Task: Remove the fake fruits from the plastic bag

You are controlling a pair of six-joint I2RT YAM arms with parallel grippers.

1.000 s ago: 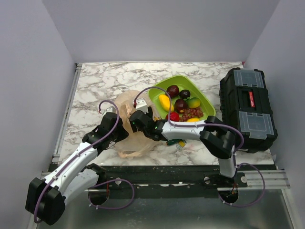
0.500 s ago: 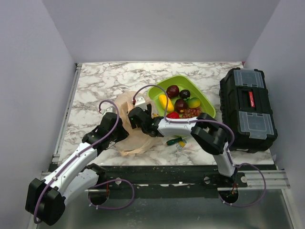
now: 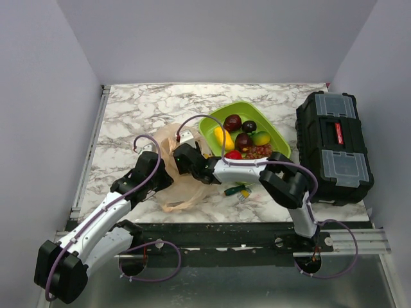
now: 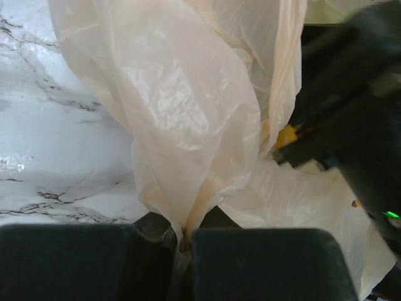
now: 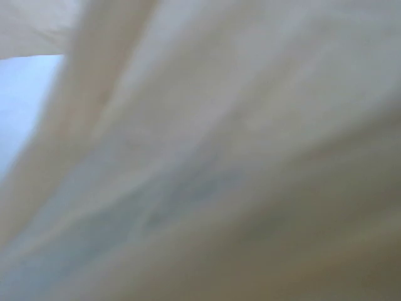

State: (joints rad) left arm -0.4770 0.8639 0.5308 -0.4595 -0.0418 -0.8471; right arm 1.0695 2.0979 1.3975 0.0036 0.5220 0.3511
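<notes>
Near the front edge of the counter (image 3: pixel 128 115), the left end effector (image 4: pixel 182 243) clamps a fold of the plastic bag (image 4: pixel 188 113). The right end effector (image 3: pixel 182 156) is buried in the bag, a little more than half open. A yellow fake fruit (image 4: pixel 286 135) peeks out, half hidden.

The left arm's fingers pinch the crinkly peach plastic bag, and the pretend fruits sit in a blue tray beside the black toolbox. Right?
Not quite. The top external view shows the rectangular plastic tray is lime-green, not blue. The rest holds: the left arm's fingers pinch the crinkly peach-orange plastic bag, and the glossy plastic fruits sit in that tray beside the black plastic toolbox.
</notes>
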